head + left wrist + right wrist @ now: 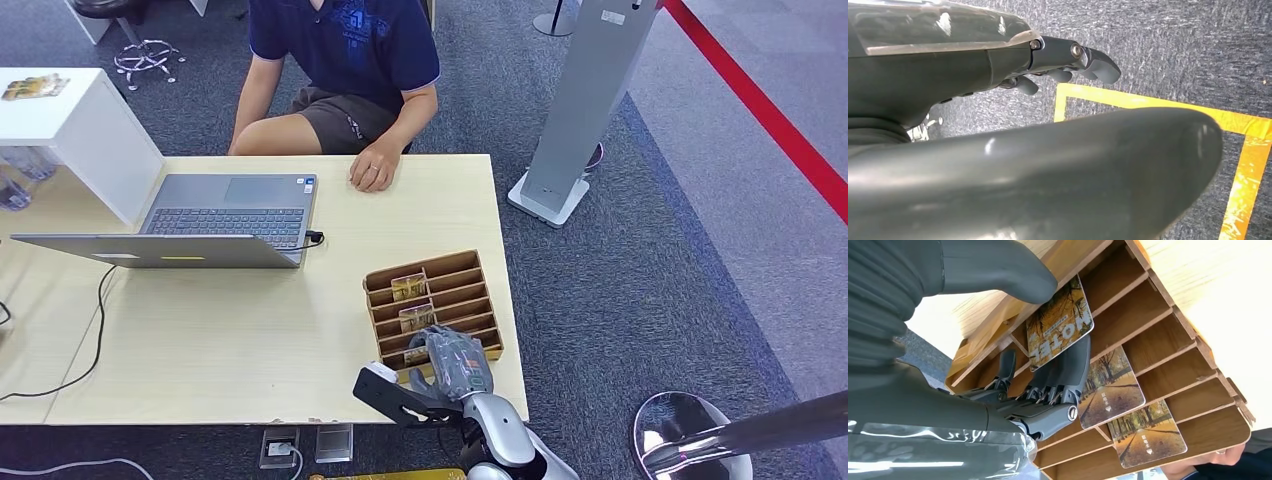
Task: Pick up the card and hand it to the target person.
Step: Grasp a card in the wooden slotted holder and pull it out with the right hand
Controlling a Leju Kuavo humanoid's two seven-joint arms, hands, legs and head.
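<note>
Pinching the nearest card (1060, 325) in the rack (478, 278) at the table's (250, 330) right edge, right hand (455, 365).

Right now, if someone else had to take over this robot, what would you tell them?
Right hand reaches into the wooden card rack, thumb and fingers on either side of the nearest card; a firm grip isn't certain.
Left hand hangs over the floor, holding nothing.
Two more cards sit in farther slots.
The person sits across the table, hand resting on it.
Done: reaching the card. Left: lift it, hand it over.
</note>
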